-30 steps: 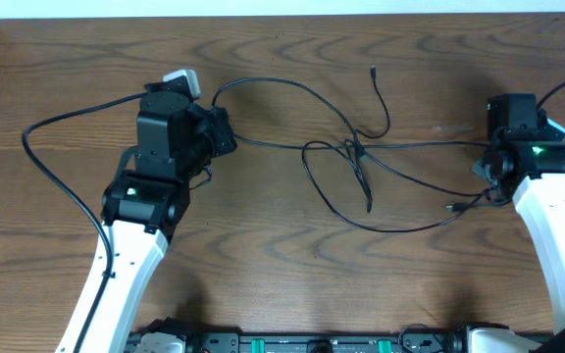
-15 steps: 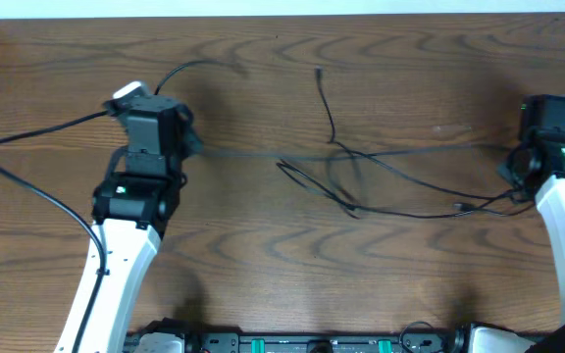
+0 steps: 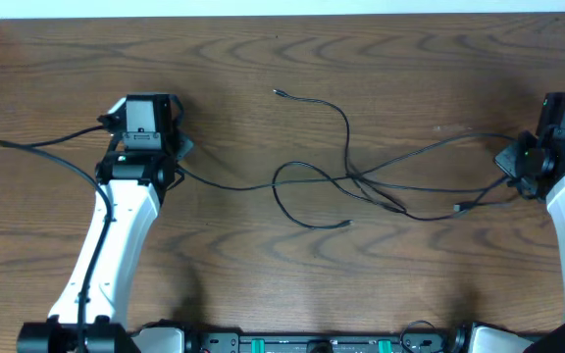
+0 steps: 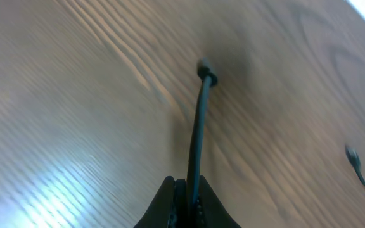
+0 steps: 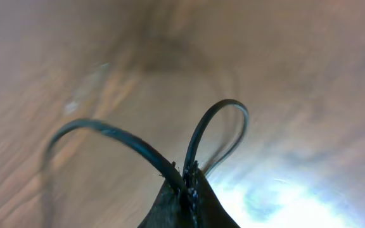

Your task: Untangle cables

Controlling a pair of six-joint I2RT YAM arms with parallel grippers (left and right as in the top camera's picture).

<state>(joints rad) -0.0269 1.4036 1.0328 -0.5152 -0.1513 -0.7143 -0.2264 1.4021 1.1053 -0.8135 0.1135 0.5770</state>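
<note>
Thin black cables (image 3: 356,178) cross and loop at the table's middle in the overhead view. Loose plug ends lie at the back (image 3: 278,92), at the front (image 3: 349,224) and toward the right (image 3: 457,208). My left gripper (image 3: 168,149) is shut on one black cable (image 4: 197,136). A short tail of it runs past the jaws to a small plug (image 4: 206,68). At the far right, my right gripper (image 3: 514,162) is shut on a loop of black cable (image 5: 217,130). From each gripper a strand runs inward to the crossing.
A thicker black wire (image 3: 47,152) fixed to the left arm trails off to the left. A white strip (image 3: 282,8) borders the table's far edge. The arm bases (image 3: 292,343) sit along the front edge. Another plug end (image 4: 353,157) lies right of the left gripper.
Both arms have moved outward, the left one leftward and the right one rightward, each with its cable. The tangle was pulled flat and now lies wider and looser.
</note>
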